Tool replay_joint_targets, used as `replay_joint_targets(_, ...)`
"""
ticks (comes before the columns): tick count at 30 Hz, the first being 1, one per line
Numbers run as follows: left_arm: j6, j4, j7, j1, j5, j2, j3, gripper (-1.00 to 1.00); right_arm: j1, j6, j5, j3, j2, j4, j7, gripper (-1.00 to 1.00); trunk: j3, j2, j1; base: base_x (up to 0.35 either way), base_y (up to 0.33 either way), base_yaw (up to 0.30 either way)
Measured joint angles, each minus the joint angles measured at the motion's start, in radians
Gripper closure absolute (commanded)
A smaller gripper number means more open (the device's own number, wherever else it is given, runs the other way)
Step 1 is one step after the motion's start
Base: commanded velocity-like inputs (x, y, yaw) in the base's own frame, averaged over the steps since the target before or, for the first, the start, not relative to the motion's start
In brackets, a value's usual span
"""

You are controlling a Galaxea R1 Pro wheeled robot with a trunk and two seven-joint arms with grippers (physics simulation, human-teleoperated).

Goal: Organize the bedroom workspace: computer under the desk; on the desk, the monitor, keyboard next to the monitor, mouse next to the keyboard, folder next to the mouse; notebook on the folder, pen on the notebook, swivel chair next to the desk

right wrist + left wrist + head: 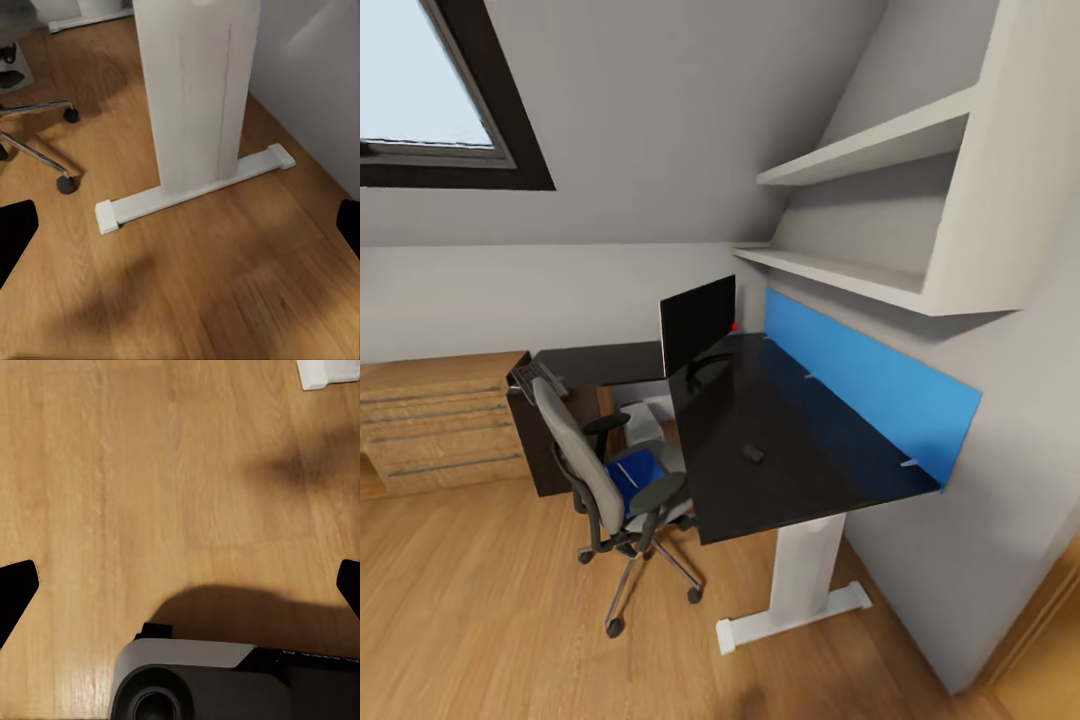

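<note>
Left gripper [180, 585] spread wide above bare wood floor [112, 472]; right gripper [180, 225] likewise spread, near the desk's white leg [196, 90]. Beyond: monitor [697, 322] and mouse [753, 453] on the desk [780, 440], folder [636, 470] on the swivel chair [585, 455], keyboard [532, 376] on a side cabinet [575, 365]. Open floor before the desk edge.

You have 1 desk [800, 470], 1 monitor [697, 322], 1 mouse [753, 453], 1 keyboard [535, 377], 1 swivel chair [575, 460] carrying 1 blue folder [637, 470], 2 wall shelves [865, 147], 1 window [430, 90] and 1 wooden drawer unit [440, 420].
</note>
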Motion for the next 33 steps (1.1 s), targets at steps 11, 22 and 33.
replay_joint_targets(11,0.000,0.000,0.000,0.000,0.000,0.000,0.000,-1.00,0.000,0.000,0.003,0.000,0.000,0.000,0.000,-1.00,0.000,0.000,0.000,0.000,0.000,0.286)
replay_joint_targets(22,-0.001,0.000,0.000,0.000,0.000,0.000,0.000,-1.00,0.000,0.000,0.003,0.000,0.000,0.000,0.000,-1.00,0.000,0.000,0.000,0.000,0.000,0.286)
replay_joint_targets(33,-0.001,0.000,0.000,0.000,0.000,0.000,0.001,-1.00,0.000,0.000,0.003,0.000,0.000,0.000,0.000,-1.00,0.000,0.000,0.000,0.000,0.000,0.286)
